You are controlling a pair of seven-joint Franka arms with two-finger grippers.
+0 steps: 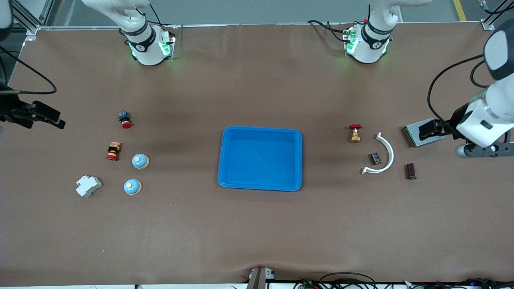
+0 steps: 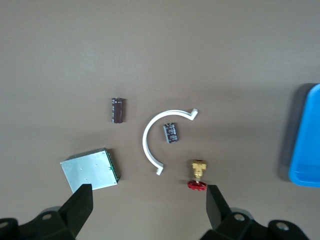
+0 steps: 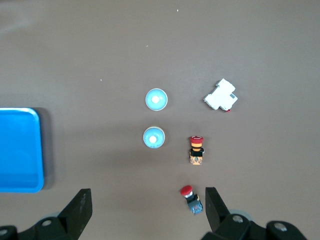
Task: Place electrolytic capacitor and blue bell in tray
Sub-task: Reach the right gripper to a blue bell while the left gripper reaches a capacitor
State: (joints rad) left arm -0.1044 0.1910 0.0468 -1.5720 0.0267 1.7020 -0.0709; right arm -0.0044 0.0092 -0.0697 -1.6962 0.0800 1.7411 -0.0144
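Where brown table spreads, tray central

Brown-covered desk under even light

The wide desk wears a matte brown sheet, faintly creased; a grey floor strip with a yellow line runs along its top edge, black cables along the bottom edge.

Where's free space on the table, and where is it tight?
Free: inside the tray, the strips between it and each parts cluster, and the wide band nearer the front camera. Tight: around the two blue bells, and the capacitor beside the white arc.
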